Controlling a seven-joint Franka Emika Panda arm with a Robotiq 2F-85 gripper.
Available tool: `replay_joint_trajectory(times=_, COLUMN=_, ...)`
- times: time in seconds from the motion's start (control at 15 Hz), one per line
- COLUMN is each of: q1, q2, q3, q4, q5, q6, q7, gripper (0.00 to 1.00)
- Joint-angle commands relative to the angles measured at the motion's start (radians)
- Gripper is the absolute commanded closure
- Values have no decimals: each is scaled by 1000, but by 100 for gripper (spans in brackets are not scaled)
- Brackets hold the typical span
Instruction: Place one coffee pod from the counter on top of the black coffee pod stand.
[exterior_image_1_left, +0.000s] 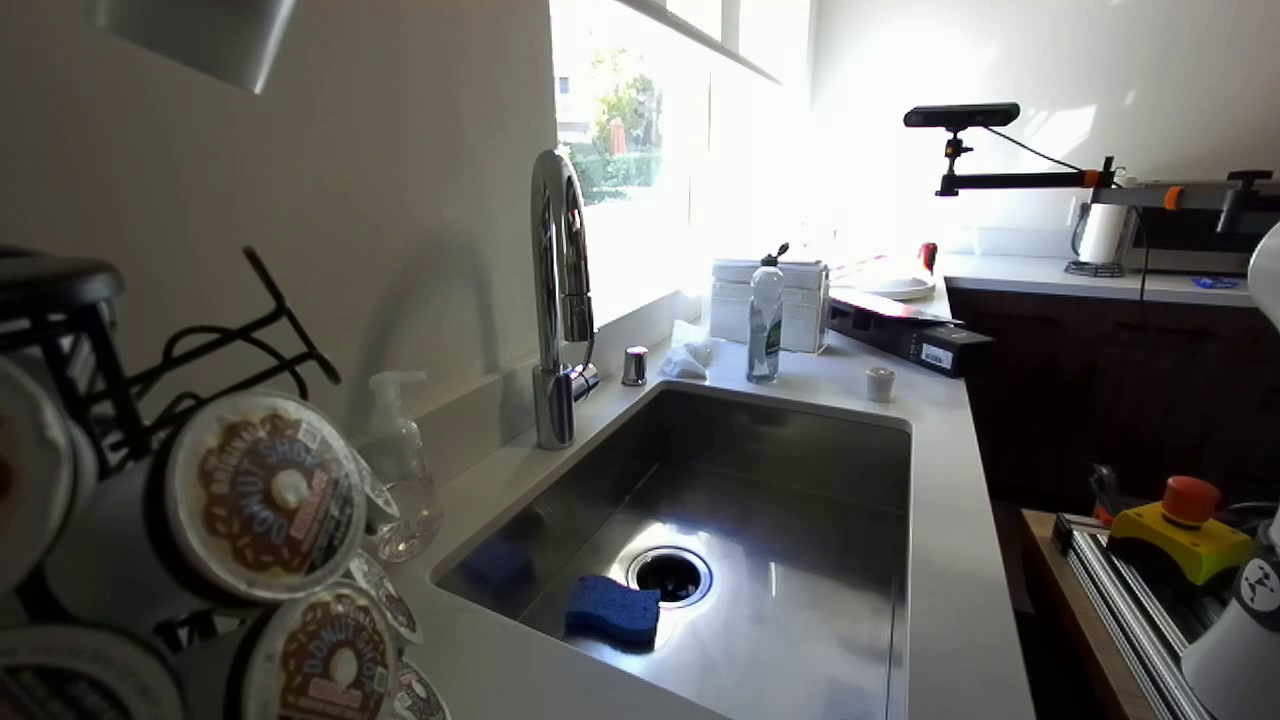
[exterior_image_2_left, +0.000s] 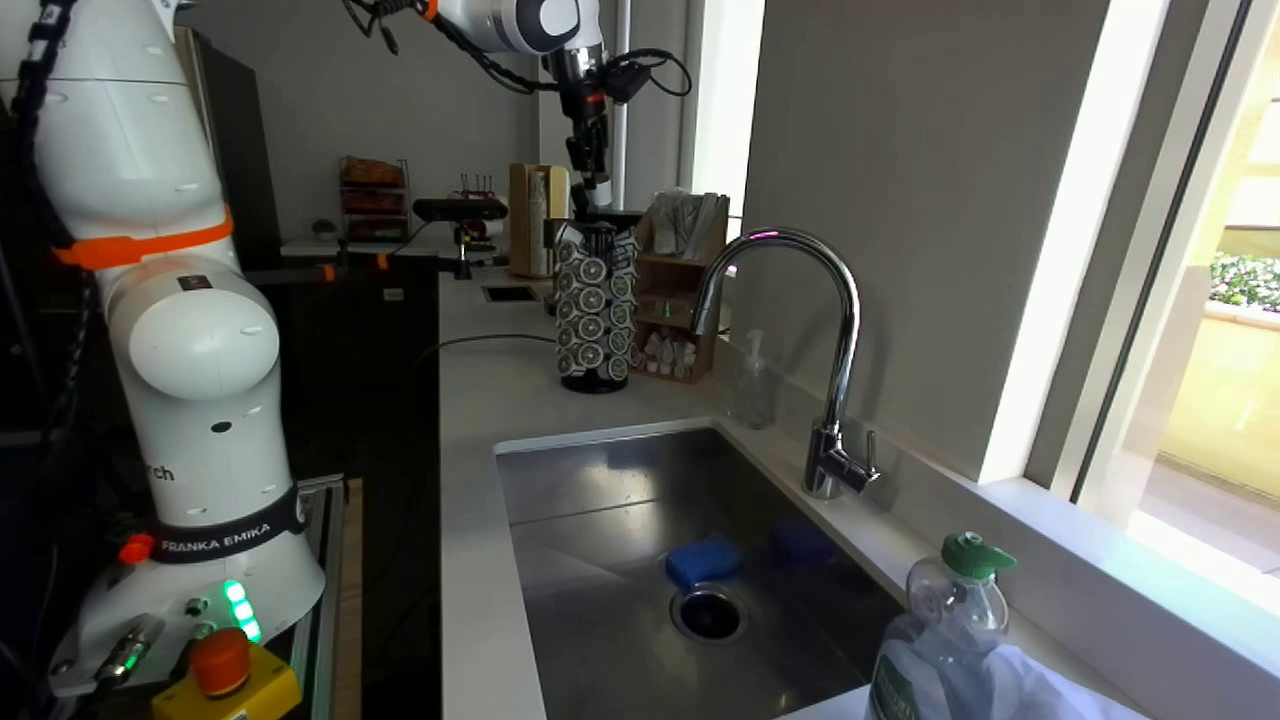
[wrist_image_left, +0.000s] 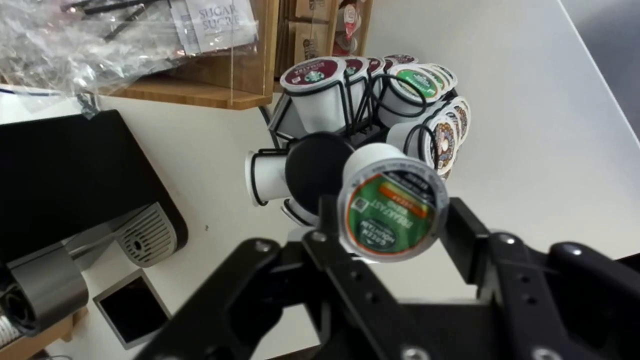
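My gripper (wrist_image_left: 394, 220) is shut on a white coffee pod (wrist_image_left: 390, 207) with a green Breakfast Blend lid. The pod is between the fingertips, its lid facing the wrist camera. The black coffee pod stand has a round black top (wrist_image_left: 316, 167); in the wrist view the pod overlaps the top's right edge. In an exterior view the gripper (exterior_image_2_left: 590, 188) and the white pod (exterior_image_2_left: 602, 193) are over the stand (exterior_image_2_left: 594, 384); whether the pod touches the top cannot be told. The stand's black top (exterior_image_1_left: 55, 285) also shows close up in an exterior view, with the gripper out of view.
Pods in wire loops (wrist_image_left: 320, 95) surround the stand. A wooden organizer (wrist_image_left: 240, 97) with packets and a coffee machine (wrist_image_left: 75, 170) are near it. A sink (exterior_image_1_left: 905, 560) with a blue sponge (exterior_image_1_left: 612, 610) and a faucet (exterior_image_2_left: 845, 320) is beside. Another pod (exterior_image_1_left: 880, 384) sits on the counter.
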Motion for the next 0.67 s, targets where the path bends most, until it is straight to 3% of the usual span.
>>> replay_joint_trajectory(times=0.0, q1=-7, q2=70, q3=18, q4=86, q5=8, q6=-83, q7=-117, gripper=71)
replay_joint_trajectory(times=0.6, q1=-11, q2=215, q3=74, q4=241, q5=-28, q6=-170, q7=-321, gripper=71)
